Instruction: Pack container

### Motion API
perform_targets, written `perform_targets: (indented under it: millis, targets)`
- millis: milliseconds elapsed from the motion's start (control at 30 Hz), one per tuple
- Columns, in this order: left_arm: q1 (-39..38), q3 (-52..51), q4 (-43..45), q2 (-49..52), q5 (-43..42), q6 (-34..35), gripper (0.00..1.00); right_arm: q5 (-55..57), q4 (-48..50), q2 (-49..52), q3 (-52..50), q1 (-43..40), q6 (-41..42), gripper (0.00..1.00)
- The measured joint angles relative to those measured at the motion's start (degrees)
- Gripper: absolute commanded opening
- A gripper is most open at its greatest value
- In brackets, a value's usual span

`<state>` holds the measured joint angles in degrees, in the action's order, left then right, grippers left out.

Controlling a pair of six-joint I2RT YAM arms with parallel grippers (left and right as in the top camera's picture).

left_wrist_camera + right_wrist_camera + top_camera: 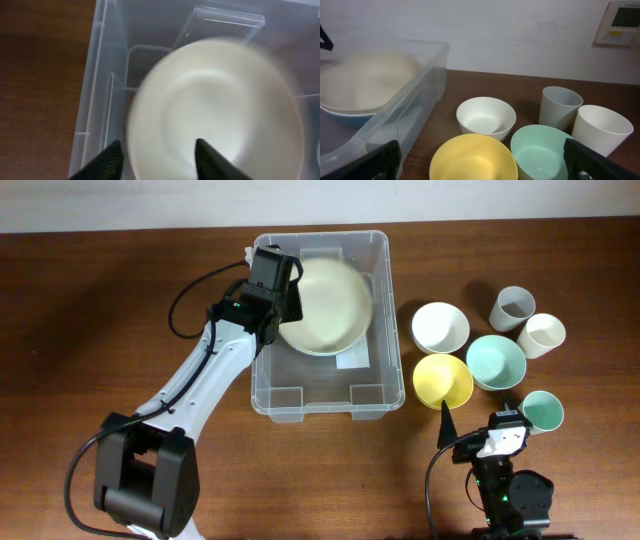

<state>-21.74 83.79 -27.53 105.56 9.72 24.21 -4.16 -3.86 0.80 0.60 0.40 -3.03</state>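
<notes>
Container (300,385) sits at the middle of the wooden table (100,300), and in its far half we see a pale cream dish (325,305), blurred. Our left gripper (160,160) hangs over the dish with fingers parted either side of its near rim, not pinching it. To the right stand bowls (440,326) and cups (512,307), and just before them our right gripper (490,160) is spread wide and empty.

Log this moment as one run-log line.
left tool: open, over container | cream bowl: motion-blurred, inside container, apparently falling | right tool: open, idle near yellow bowl
</notes>
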Motion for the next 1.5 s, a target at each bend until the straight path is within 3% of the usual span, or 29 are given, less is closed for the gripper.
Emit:
perform_targets:
  millis: [300,533,600,700,767,1200,1500]
  targets:
    - [0.5,0.0,-1.7,-0.9,0.0,-0.2,0.50,0.0,0.0,0.0,0.0,0.0,0.0,0.99]
    - [5.4,0.2,-3.6,-10.6,3.5,-0.6,0.51,0.0,0.0,0.0,0.0,0.0,0.0,0.99]
    - [7.8,0.5,-5.2,-13.6,6.3,-0.9,0.73,0.0,0.0,0.0,0.0,0.0,0.0,0.99]
    - [11.6,0.8,-7.4,-16.6,10.1,-1.2,0.92,0.0,0.0,0.0,0.0,0.0,0.0,0.99]
    - [14.6,0.9,-8.6,-17.2,12.4,-1.1,0.99,0.0,0.0,0.0,0.0,0.0,0.0,0.99]
    - [31.5,0.9,-15.6,-17.0,17.3,-1.1,0.99,0.0,0.0,0.0,0.0,0.0,0.0,0.99]
    - [33.0,0.9,-15.6,-17.0,17.4,-1.1,0.99,0.0,0.0,0.0,0.0,0.0,0.0,0.99]
